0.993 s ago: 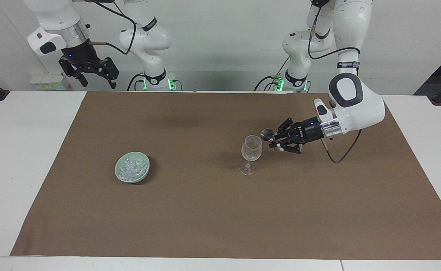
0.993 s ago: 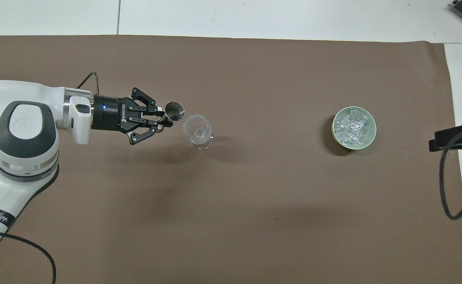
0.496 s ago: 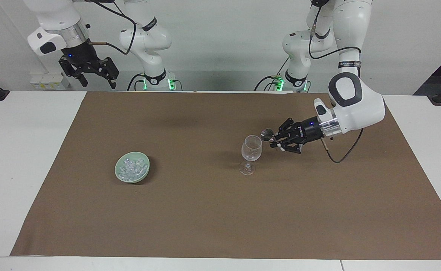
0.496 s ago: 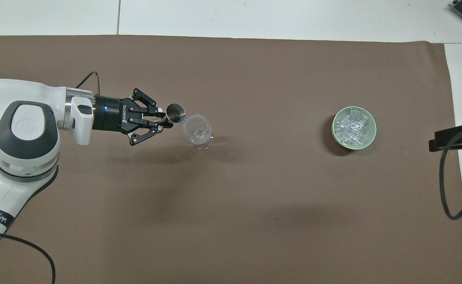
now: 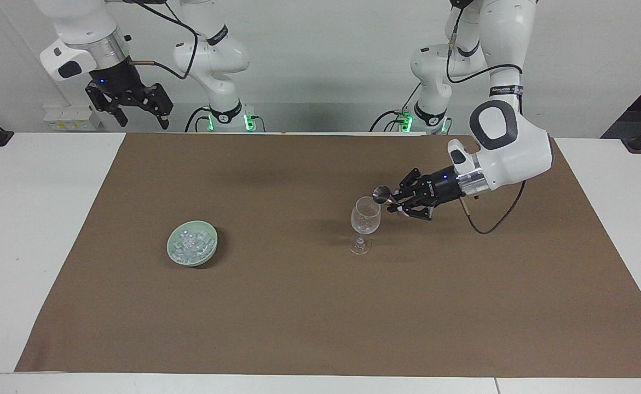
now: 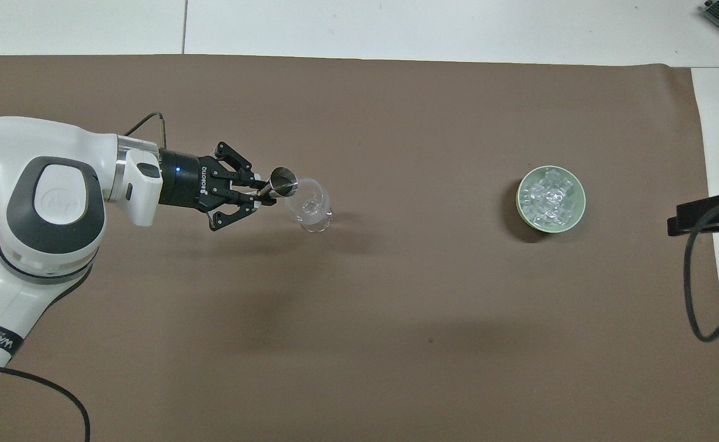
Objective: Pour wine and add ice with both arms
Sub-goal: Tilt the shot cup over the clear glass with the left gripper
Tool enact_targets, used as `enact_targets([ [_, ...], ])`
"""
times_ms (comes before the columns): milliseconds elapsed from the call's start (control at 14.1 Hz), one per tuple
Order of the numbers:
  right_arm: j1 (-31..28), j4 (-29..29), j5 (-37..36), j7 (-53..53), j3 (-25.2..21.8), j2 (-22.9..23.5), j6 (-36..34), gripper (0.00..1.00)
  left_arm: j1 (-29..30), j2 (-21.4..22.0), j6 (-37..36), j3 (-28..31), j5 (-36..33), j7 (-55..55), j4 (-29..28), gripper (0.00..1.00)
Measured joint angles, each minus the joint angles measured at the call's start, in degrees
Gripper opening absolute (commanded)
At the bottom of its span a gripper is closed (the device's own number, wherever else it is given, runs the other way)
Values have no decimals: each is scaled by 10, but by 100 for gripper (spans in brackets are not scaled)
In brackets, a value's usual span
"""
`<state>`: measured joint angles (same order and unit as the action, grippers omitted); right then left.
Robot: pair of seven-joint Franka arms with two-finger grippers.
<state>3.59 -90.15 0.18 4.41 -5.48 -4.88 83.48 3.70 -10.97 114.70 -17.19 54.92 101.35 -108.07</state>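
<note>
The small metal measuring cup is sitting at the rim of the clear stemmed wine glass, pinched in the left gripper, whose fingertips are closed tight on it while its outer links are splaying out to the sides. The glass is standing upright on the brown mat, toward the left arm's end of the table, and looks empty, so the pour appears to be only starting. To do this step well, the cup's lip should be held over the middle of the bowl of the glass, clear of the rim, and tipped slowly by rolling the wrist, since a knock against so tall and narrow-footed a glass could topple it. How much liquid the cup holds is not visible. The ice is lying heaped in the pale green bowl, well apart from the glass toward the right arm's end of the table, untouched. The right gripper is waiting high above that end, about midway between front and back, its fingers spread wide and holding nothing.
</note>
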Motion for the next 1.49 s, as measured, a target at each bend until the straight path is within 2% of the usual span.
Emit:
enact_targets([
  [1489,0,0,0,0,0,0,0,100,-20,13,10,0,-121,-120,16,0],
])
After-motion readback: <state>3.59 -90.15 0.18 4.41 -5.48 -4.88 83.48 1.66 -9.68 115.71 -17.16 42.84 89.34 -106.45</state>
